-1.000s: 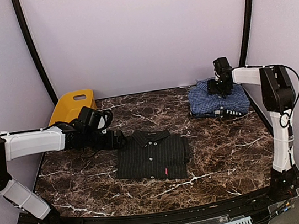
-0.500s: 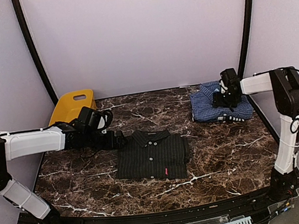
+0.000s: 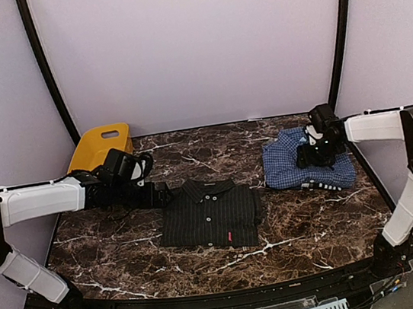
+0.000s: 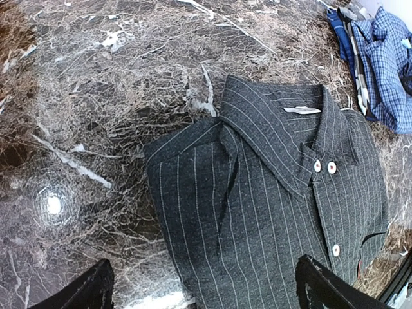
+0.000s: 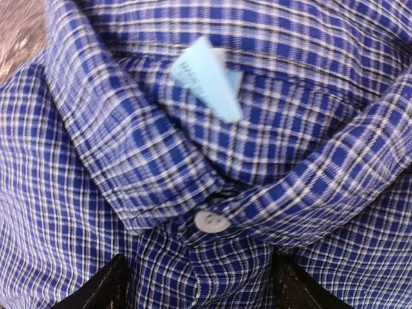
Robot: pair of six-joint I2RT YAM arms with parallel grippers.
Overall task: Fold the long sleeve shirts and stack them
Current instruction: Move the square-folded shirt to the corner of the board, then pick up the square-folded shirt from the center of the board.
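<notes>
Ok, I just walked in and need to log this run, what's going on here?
The black pinstriped shirt lies folded mid-table, with the left gripper open beside its collar, holding nothing. The right gripper is down on the blue checked shirt at the far right, over its collar; whether it grips the cloth is unclear. The blue shirt lies on a stack of other folded shirts; the black one lies apart, not yet stacked.

Soft even light, glare on the marble table (image 4: 51, 205), blue shirt (image 5: 129, 161) close-up blurred.
</notes>
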